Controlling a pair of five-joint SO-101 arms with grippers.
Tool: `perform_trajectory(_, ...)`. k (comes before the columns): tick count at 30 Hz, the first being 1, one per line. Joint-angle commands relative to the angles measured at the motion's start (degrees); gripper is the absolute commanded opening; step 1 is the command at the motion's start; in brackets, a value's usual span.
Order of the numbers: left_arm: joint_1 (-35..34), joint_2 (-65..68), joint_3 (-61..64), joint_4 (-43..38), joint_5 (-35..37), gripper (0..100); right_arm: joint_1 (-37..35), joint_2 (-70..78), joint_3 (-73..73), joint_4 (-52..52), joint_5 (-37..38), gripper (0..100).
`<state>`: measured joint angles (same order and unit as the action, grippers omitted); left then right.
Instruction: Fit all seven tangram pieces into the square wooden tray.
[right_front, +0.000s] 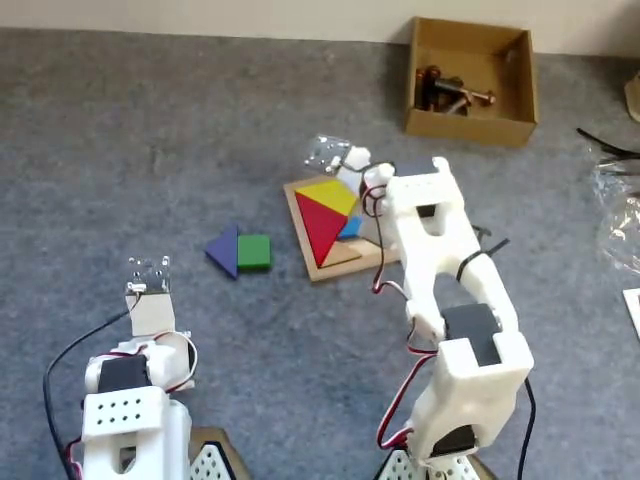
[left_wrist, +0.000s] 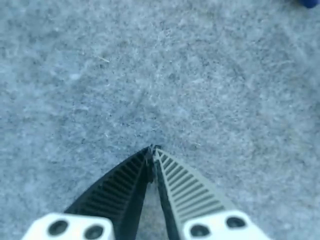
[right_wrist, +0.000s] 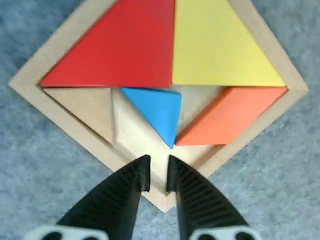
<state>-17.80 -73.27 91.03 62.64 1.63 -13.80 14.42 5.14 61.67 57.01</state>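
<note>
The square wooden tray (right_front: 304, 264) (right_wrist: 30, 81) lies mid-table. It holds a red triangle (right_front: 316, 228) (right_wrist: 125, 47), a yellow triangle (right_front: 333, 194) (right_wrist: 215, 47), a small blue triangle (right_front: 351, 229) (right_wrist: 157, 107), an orange piece (right_wrist: 230, 115) and a plain wooden triangle (right_front: 342, 254) (right_wrist: 87, 107). To the tray's left, a purple triangle (right_front: 222, 250) and a green square (right_front: 254, 251) touch each other on the carpet. My right gripper (right_front: 330, 155) (right_wrist: 158, 172) hangs over the tray, open by a narrow gap and holding nothing. My left gripper (right_front: 148, 268) (left_wrist: 152, 148) is shut and holds nothing, over bare carpet near-left of the loose pieces.
A cardboard box (right_front: 470, 85) with small metal parts stands at the back right. Clear plastic wrap (right_front: 622, 225) and dark cables (right_front: 605, 145) lie at the right edge. Grey carpet (right_front: 150, 150) covers the table.
</note>
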Motion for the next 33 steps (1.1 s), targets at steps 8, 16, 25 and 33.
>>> perform_trajectory(8, -1.3, -0.2, 0.0, 0.8, 0.4, 0, 1.7, -1.7, -3.2, 0.5, 0.6, 8.0)
perform_trajectory(16, -1.3, -0.2, 0.0, 0.8, 0.4, 0, 1.7, -1.5, -3.2, 0.2, 3.9, 11.1)
perform_trajectory(25, -1.3, -0.2, 0.0, 0.8, 0.4, 0, 0.9, -1.5, -2.9, 0.2, 14.3, 20.1)
perform_trajectory(33, -1.3, -0.2, 0.0, 0.8, 0.4, 0, -3.4, -1.4, -2.7, 0.5, 16.5, 20.1)
